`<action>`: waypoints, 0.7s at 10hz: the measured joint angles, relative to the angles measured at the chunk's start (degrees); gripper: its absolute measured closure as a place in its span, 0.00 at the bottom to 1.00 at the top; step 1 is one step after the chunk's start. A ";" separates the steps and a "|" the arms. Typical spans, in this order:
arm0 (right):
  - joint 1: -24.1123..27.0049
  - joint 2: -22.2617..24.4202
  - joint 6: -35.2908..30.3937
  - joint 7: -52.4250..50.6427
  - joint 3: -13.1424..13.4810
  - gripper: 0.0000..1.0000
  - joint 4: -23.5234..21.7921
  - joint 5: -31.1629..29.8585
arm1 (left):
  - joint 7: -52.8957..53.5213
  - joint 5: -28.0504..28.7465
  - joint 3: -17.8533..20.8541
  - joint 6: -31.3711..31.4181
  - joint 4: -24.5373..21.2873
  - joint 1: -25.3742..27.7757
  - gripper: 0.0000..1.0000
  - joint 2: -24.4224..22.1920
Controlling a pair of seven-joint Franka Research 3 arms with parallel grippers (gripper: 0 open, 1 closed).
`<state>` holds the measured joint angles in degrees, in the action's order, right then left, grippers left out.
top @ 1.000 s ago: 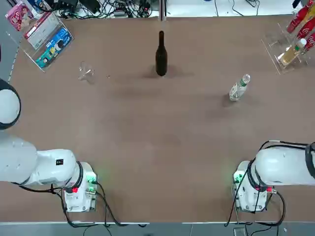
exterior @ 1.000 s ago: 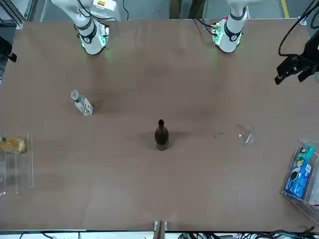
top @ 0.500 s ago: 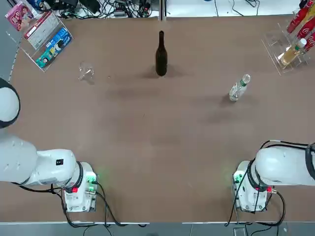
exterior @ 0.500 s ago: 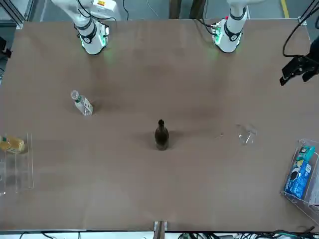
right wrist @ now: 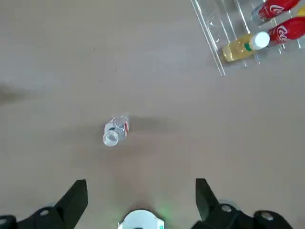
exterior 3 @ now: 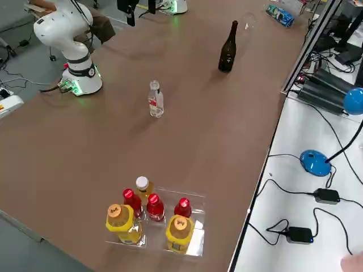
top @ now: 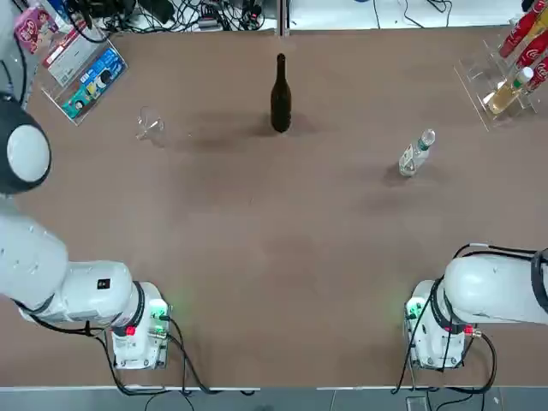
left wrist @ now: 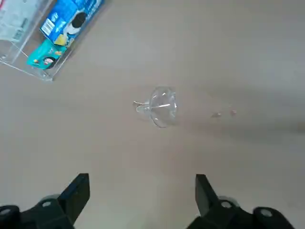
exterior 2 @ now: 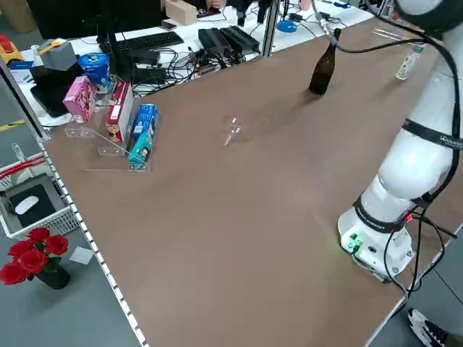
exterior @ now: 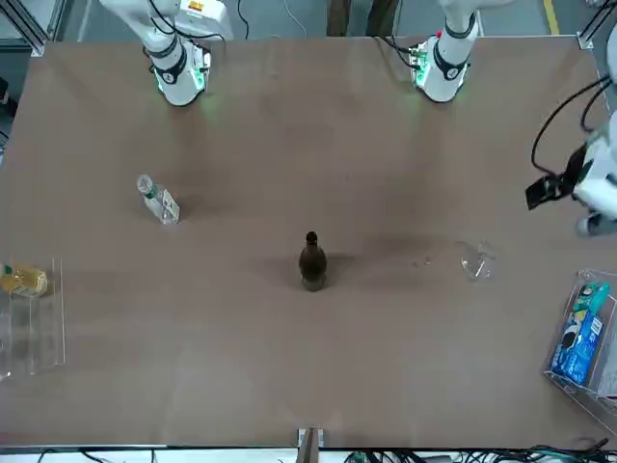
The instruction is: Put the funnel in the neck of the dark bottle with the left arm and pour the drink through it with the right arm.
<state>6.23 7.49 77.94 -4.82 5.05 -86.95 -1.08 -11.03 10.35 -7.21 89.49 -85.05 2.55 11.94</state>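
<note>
The clear funnel (top: 150, 125) lies on its side on the brown table at the far left, also seen in the front view (exterior: 474, 260). The dark bottle (top: 280, 94) stands upright at the far middle. The drink (top: 416, 152), a small clear bottle, stands to the right. My left gripper (left wrist: 140, 195) hangs open high above the table, with the funnel (left wrist: 162, 106) a little ahead of its fingers. My right gripper (right wrist: 140, 198) is open and raised near its base, looking down on the drink (right wrist: 114, 131). Neither holds anything.
A clear rack (top: 505, 73) with red-labelled and yellowish bottles stands at the far right corner. A clear tray (top: 81, 68) of snack boxes sits at the far left corner, close to the funnel. Cables run along the far edge.
The left arm has swung farther out over the left side of the table, toward the funnel. The right arm has shifted a little outward; the bottles and funnel have not moved.
</note>
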 joint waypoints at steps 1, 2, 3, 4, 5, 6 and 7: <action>0.02 -0.01 1.08 0.00 0.05 0.00 -0.02 0.00 | -0.23 2.23 0.03 2.81 -1.35 0.02 0.01 2.81; 0.03 -0.05 1.87 0.00 0.05 0.00 -0.05 0.00 | -1.60 3.66 0.03 6.74 -3.66 0.02 0.01 4.78; 0.03 -0.12 2.32 0.00 0.01 0.00 -0.07 0.04 | -4.01 5.09 0.01 11.38 -6.81 -0.01 0.01 6.06; -0.03 -0.16 2.46 0.00 -0.18 0.00 -0.07 0.10 | -6.48 7.11 -0.05 15.62 -10.15 -0.04 0.01 7.04; -0.23 -0.16 2.54 0.00 -0.54 0.00 -0.09 0.61 | -8.48 9.28 -0.25 18.46 -12.80 -0.23 0.01 8.20; -0.53 -0.17 2.55 0.00 -0.84 0.00 -0.17 1.26 | -11.05 12.64 -0.51 19.87 -14.42 -0.96 0.01 10.15; -0.91 -0.18 2.55 -0.01 -1.15 0.00 -0.46 1.89 | -14.46 17.09 -0.92 20.40 -15.19 -1.68 0.01 12.71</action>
<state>5.31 7.32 80.49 -4.83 3.90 -87.41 0.81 -25.49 27.44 -8.13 109.88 -100.25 0.87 24.65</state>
